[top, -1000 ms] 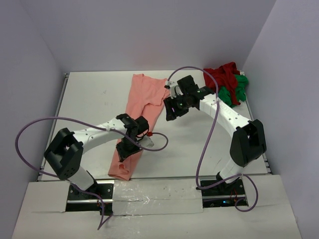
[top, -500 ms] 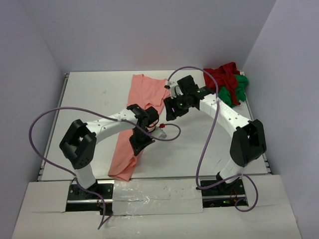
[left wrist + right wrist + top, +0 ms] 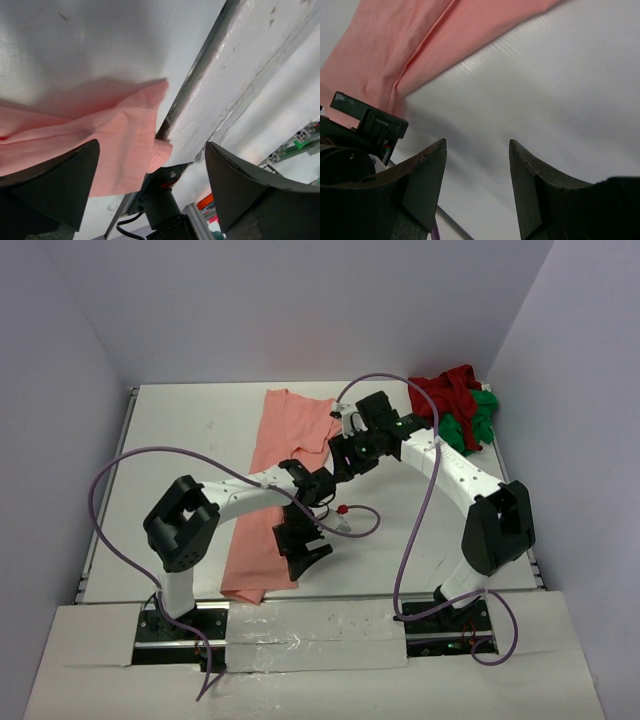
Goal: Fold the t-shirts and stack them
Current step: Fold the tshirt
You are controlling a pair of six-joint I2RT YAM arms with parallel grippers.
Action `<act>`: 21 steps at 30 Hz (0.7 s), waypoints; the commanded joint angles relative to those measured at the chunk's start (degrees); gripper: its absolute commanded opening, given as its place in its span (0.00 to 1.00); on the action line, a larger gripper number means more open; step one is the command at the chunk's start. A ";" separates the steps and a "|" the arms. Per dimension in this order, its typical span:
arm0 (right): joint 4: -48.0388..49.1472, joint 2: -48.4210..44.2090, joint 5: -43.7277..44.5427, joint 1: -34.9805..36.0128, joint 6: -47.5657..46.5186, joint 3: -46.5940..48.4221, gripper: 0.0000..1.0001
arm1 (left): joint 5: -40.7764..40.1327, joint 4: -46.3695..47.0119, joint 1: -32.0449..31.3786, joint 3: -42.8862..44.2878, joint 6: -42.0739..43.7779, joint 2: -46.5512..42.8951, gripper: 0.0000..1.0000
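Top external: left tool [image 3: 305,552] swung to near end of salmon-pink t-shirt [image 3: 280,440], jaws now spread, cloth let go. Shirt lies as narrow strip on desk [image 3: 180,460]. Right tool [image 3: 345,455] half-spread, empty, beside it. Crosswise fold likely next.

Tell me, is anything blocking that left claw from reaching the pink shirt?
Nothing visible does. The left gripper hangs open right over the near end of the salmon-pink shirt, and its wrist view shows that cloth, bare table, the table's edge and a black stand with a cable between the jaws.
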 commanded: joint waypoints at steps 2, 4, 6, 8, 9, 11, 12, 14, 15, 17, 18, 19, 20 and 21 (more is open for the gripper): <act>-0.78 -3.43 -0.79 -0.33 -0.84 2.87 0.60 | 3.36 -1.65 -0.14 -1.44 0.67 -2.64 0.99; -0.70 -3.78 -0.79 -0.33 -0.84 2.69 0.61 | 1.96 -1.47 -0.05 -1.18 -0.03 -5.01 0.99; -0.61 -3.87 -0.96 -0.33 -0.84 2.69 0.61 | 0.55 -0.95 0.82 -0.30 -0.82 -7.29 0.99; -0.17 -4.22 -1.58 -0.33 -0.93 2.17 0.61 | -4.36 0.45 2.05 1.37 -2.40 -8.88 0.99; -0.08 -4.31 -1.93 -0.33 -0.93 2.08 0.61 | -5.60 1.24 3.97 2.33 -2.93 -10.54 0.99; 0.53 -4.48 -2.46 -0.33 -0.93 1.55 0.61 | -9.71 3.87 7.74 2.87 -5.37 -13.09 0.99; 0.88 -4.48 -2.55 -0.42 -0.75 1.38 0.60 | -11.66 5.54 9.07 2.52 -6.09 -13.98 0.99; 1.32 -3.70 -2.55 -0.33 -0.66 1.55 0.59 | -18.48 11.25 11.10 1.47 -7.76 -16.52 0.99; 1.50 -3.26 -2.11 -0.33 -0.40 1.72 0.55 | -20.18 13.71 13.46 -0.28 -8.90 -17.32 0.99; 1.59 -1.59 -1.85 -0.15 -0.05 3.21 0.48 | -24.47 20.89 15.58 -1.69 -9.70 -18.63 0.99; 1.50 0.51 -1.67 -0.07 0.21 4.09 0.29 | -25.81 23.29 17.33 -3.01 -10.05 -18.73 0.99; 1.33 1.92 -0.80 0.02 0.65 4.88 0.11 | -26.44 25.49 18.04 -3.45 -10.23 -18.82 0.99; 1.07 3.50 -0.18 0.11 1.00 7.33 0.00 | -26.01 28.64 19.09 -3.72 -10.32 -18.56 0.99; 0.72 6.82 -0.17 0.11 0.83 8.65 0.00 | -24.78 30.41 20.85 -4.33 -10.14 -18.38 0.99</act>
